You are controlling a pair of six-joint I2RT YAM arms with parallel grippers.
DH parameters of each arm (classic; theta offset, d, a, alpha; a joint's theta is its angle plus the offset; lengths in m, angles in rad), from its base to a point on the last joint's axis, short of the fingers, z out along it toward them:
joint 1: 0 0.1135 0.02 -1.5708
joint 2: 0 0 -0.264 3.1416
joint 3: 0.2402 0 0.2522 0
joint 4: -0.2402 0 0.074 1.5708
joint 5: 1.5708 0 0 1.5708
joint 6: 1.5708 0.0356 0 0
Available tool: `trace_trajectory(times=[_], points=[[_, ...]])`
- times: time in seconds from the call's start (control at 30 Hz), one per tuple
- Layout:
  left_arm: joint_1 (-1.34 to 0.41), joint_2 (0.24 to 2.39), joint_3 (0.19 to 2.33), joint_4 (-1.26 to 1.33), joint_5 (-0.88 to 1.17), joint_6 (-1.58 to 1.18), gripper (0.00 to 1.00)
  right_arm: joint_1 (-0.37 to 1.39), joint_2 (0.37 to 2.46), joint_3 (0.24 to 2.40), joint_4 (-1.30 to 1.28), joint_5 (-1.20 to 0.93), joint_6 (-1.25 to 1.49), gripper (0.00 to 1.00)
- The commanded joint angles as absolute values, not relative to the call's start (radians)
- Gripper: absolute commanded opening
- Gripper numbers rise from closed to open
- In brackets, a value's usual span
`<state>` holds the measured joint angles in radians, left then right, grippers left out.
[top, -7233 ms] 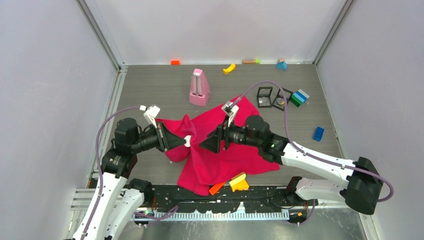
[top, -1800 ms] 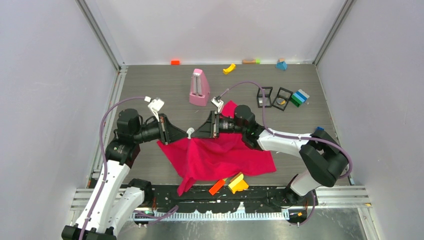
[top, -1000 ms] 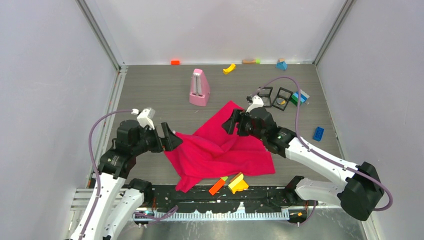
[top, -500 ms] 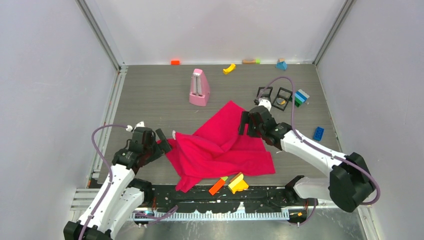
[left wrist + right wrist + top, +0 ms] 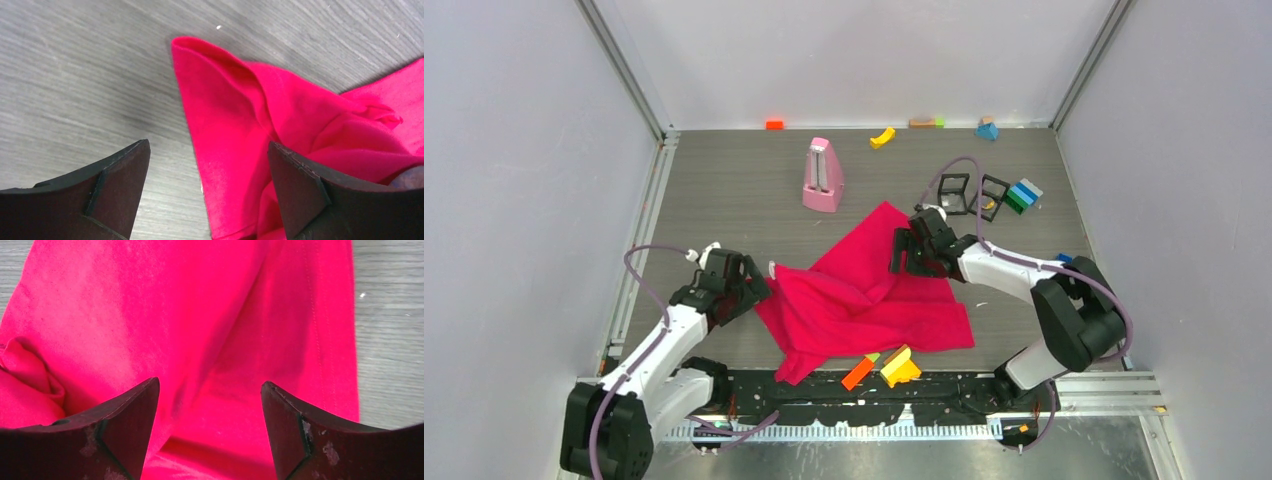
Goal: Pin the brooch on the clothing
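The clothing, a crimson-pink wrinkled shirt, lies spread on the grey table. A small white piece sits at its left corner; it seems to be the brooch but is too small to be sure. My left gripper is open at the shirt's left edge. In the left wrist view it straddles that edge, part over cloth and part over bare table. My right gripper hangs open over the shirt's upper right part. The right wrist view shows only cloth between its fingers.
A pink metronome stands behind the shirt. Orange and yellow blocks lie at the front edge, touching the cloth. Black frame cubes, a blue-green block and a blue brick are at the right. Small toys line the back wall.
Both grippers earlier met at the white piece above the shirt, then let go and parted. In the last second the left arm sank low and the right gripper shifted slightly left. The shirt lies still.
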<state>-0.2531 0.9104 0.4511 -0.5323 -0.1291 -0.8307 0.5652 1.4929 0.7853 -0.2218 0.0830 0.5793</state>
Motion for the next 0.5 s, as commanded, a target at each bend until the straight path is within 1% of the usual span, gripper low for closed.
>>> trace_trajectory(times=[0.0,0.13,0.17,0.2,0.23,0.27,0.3,0.33,0.43,0.47], points=[[-0.249,0.961,0.448,-0.377,-0.165,-0.817,0.89,0.56,1.543,0.855,-0.159,0.041,0.595,0.79],[-0.246,1.058,0.453,-0.311,-0.176,-0.806,0.84,0.558,1.618,0.891,-0.148,0.014,0.597,0.75],[-0.245,1.085,0.456,-0.294,-0.178,-0.803,0.83,0.556,1.627,0.902,-0.148,0.014,0.599,0.72],[-0.245,1.113,0.46,-0.277,-0.178,-0.802,0.79,0.552,1.644,0.907,-0.147,-0.02,0.603,0.66],[-0.244,1.139,0.467,-0.248,-0.178,-0.8,0.71,0.546,1.65,0.915,-0.147,-0.028,0.605,0.62],[-0.244,1.164,0.471,-0.233,-0.177,-0.798,0.63,0.543,1.657,0.918,-0.146,-0.042,0.609,0.53],[-0.243,1.187,0.477,-0.206,-0.176,-0.795,0.57,0.536,1.659,0.923,-0.145,-0.046,0.61,0.49],[-0.241,1.215,0.486,-0.185,-0.178,-0.795,0.48,0.532,1.659,0.926,-0.145,-0.052,0.613,0.39],[-0.238,1.291,0.528,-0.141,-0.185,-0.787,0.17,0.502,1.652,0.942,-0.149,-0.068,0.613,0.26],[-0.238,1.311,0.545,-0.136,-0.194,-0.784,0.08,0.495,1.652,0.947,-0.151,-0.072,0.611,0.19]])
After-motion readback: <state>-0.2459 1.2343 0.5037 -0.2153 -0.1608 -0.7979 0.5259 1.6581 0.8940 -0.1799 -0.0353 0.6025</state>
